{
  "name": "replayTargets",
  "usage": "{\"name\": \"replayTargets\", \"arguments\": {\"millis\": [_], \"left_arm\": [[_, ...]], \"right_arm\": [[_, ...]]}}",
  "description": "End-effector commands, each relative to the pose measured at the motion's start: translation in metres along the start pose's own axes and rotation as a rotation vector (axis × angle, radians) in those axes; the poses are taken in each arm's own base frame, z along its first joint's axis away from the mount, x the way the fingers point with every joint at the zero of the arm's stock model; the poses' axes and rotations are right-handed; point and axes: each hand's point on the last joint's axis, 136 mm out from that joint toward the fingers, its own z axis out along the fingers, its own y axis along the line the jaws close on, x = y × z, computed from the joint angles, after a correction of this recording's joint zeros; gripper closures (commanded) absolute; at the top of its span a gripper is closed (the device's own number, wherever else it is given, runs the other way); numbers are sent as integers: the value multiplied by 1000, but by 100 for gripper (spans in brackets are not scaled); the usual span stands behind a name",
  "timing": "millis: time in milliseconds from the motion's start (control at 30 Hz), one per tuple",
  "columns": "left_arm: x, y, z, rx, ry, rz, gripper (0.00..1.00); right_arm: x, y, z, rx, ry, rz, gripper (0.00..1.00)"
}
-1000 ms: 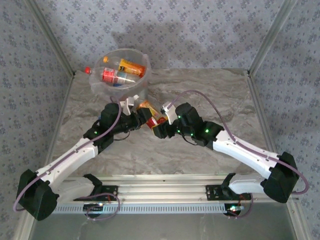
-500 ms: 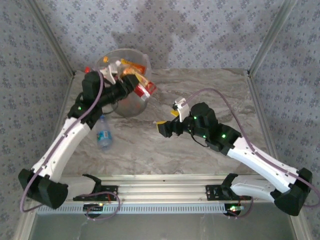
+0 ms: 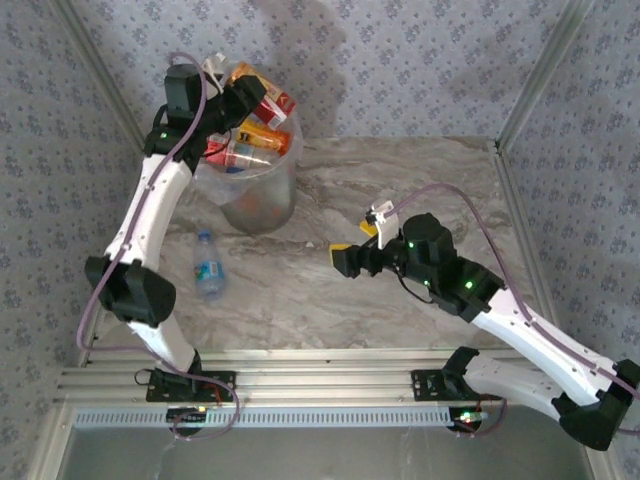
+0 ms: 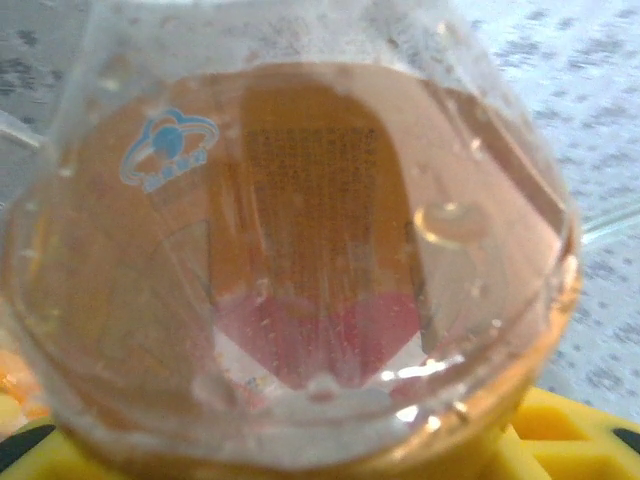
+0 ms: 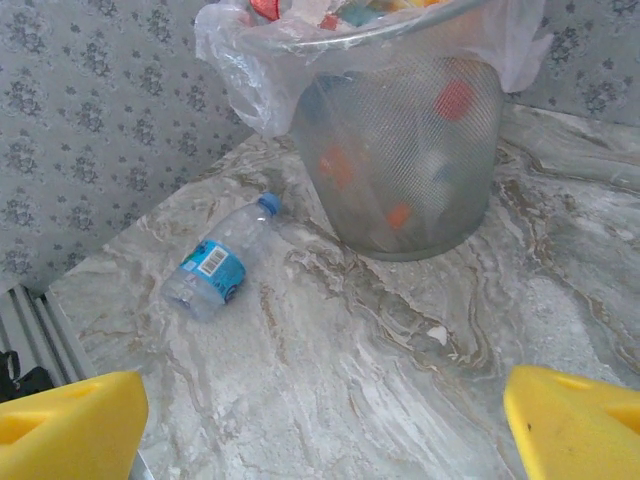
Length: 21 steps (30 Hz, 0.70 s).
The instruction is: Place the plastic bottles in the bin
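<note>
Amber plastic, likely light and slick, the red-labelled bottle (image 3: 268,97) hangs over the bin (image 3: 260,195) clamped in the left gripper (image 3: 248,96), while the right gripper (image 3: 343,262) gapes empty, facing a blue-labelled bottle (image 3: 208,266) lying on the table (image 3: 420,190), probably best pinched across its labelled middle.

**Left arm** (image 3: 150,215): white-and-black jointed arm. Base at 7 o'clock in the top view, elbow bent outward close to the base, long white link rising steeply toward 11 o'clock.

**Left gripper** (image 3: 250,98): black body with yellow pads (image 4: 565,435), held high at 11 o'clock. It is clamped on an orange-tinted clear plastic bottle with a red label (image 4: 300,270).

**Right arm** (image 3: 520,325): white-and-black jointed arm. Base at 5 o'clock, stretched low toward the centre, green lights on the wrist.

**Right gripper** (image 3: 342,258): pointing toward 9 o'clock. Its blocky yellow fingers (image 5: 70,425) are spread wide apart.
</note>
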Motion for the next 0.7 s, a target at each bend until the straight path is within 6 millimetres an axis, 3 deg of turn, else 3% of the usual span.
{"name": "replayTargets", "arguments": {"millis": [0, 167, 300, 667], "left_arm": [[-15, 12, 14, -71, -34, 2, 47], [-23, 33, 45, -133, -20, -14, 47], [-24, 48, 57, -190, -17, -15, 46], [-14, 72, 60, -282, 20, -39, 43]], "right_arm": [[6, -10, -9, 43, 3, 21, 6], [8, -17, -17, 65, -4, 28, 6], [12, -21, -22, 79, -6, 34, 6], [14, -27, -23, 85, -11, 54, 6]]}}
